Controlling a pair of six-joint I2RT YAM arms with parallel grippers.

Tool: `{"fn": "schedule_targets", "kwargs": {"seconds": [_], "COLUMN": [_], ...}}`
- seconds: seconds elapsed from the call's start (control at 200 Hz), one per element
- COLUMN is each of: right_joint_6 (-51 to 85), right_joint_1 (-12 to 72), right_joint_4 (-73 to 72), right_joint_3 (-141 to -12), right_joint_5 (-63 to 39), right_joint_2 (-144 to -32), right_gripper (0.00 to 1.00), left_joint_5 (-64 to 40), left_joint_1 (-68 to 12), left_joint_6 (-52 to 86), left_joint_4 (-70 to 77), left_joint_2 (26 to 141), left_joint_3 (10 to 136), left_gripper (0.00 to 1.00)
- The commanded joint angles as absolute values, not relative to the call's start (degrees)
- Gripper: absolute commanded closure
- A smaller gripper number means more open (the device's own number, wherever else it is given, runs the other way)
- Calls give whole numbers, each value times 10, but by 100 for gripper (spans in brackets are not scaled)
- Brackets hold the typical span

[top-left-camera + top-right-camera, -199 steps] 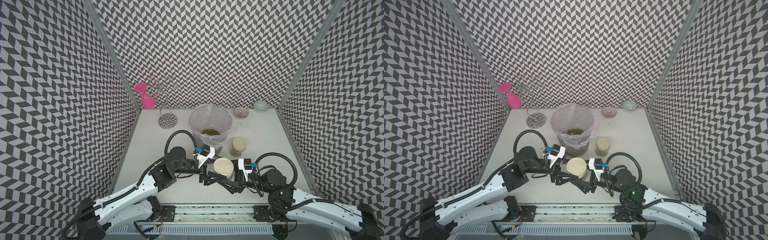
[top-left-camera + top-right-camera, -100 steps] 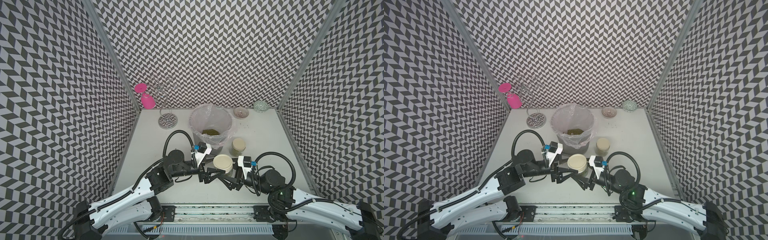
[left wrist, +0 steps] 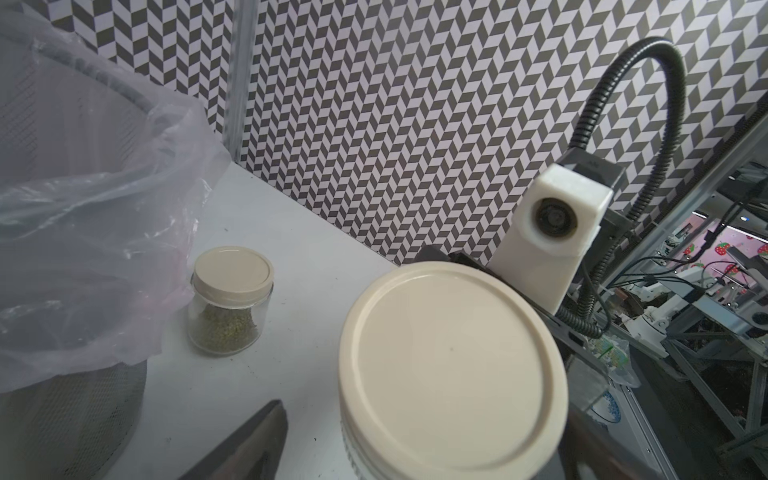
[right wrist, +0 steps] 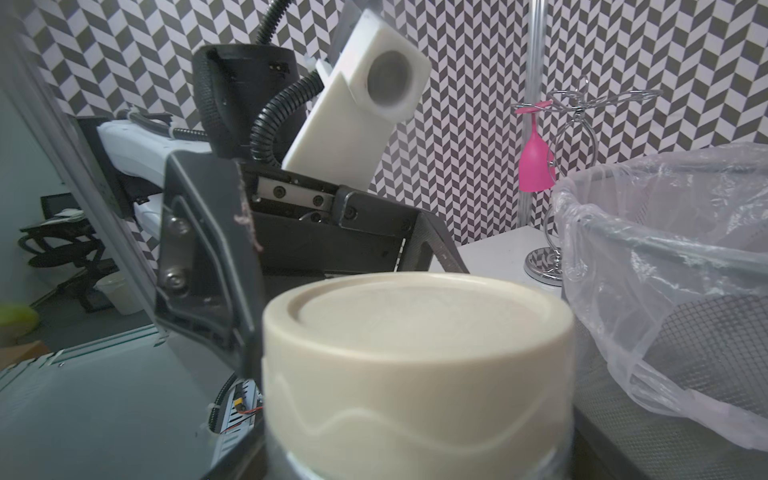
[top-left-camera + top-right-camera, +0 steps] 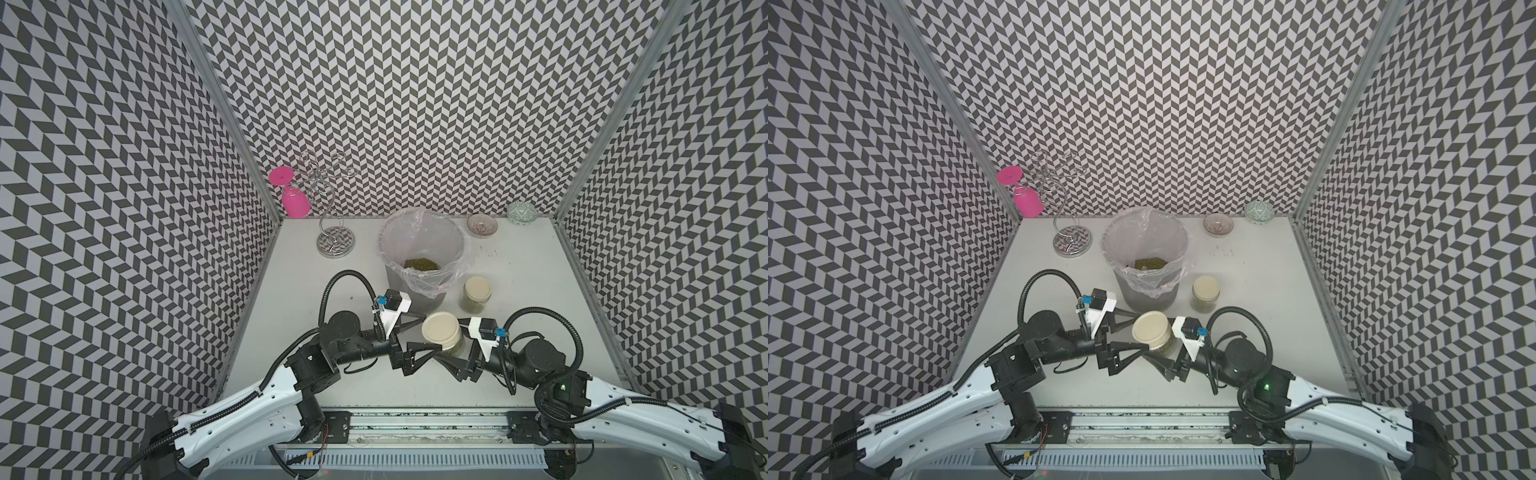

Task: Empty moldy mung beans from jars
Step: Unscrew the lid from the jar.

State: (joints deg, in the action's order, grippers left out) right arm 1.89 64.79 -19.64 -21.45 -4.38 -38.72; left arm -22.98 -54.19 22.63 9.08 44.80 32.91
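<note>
Currently gripping jar (image 5: pixel 452 350) of mung beans (image 5: pixel 1166 348) between right fingers (image 5: pixel 455 363), left fingers (image 5: pixel 419 353) spread apart flanking its cream lid (image 5: pixel 440 328), second jar (image 5: pixel 476 296) beyond fingertips, beside bin (image 5: pixel 401 286).

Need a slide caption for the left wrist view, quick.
Left wrist: cream-lidded jar up close, second lidded jar with mung beans beside the bag-lined bin.

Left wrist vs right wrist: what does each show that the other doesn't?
Only left wrist: the second jar, closed, beans inside, standing beside the bin; also the right arm's camera. Only right wrist: the pink glass hanging upside down on the wire rack, and the left gripper, open. Both: the near jar's cream lid close up and the bagged bin.
</note>
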Motion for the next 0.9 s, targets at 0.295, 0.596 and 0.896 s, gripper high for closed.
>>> {"fn": "schedule_targets", "kwargs": {"seconds": [0.295,0.596,0.896], "right_joint_6": [52,67,69], "right_joint_1": [654,655,655], "right_joint_4": [-262,-234,-227], "right_joint_3": [-257,-283,-294], "right_joint_5": [-168,-230,-262], "right_joint_2": [-367,-366,-384], "right_gripper": [61,61,61], "left_joint_5": [-409,-507,-543], "left_joint_1": [-536,-536,-536], "left_joint_6": [91,67,65], "left_joint_4": [141,153,177], "left_joint_2": [448,501,503], "left_joint_3": [366,387,395], "left_gripper": [0,0,0]}}
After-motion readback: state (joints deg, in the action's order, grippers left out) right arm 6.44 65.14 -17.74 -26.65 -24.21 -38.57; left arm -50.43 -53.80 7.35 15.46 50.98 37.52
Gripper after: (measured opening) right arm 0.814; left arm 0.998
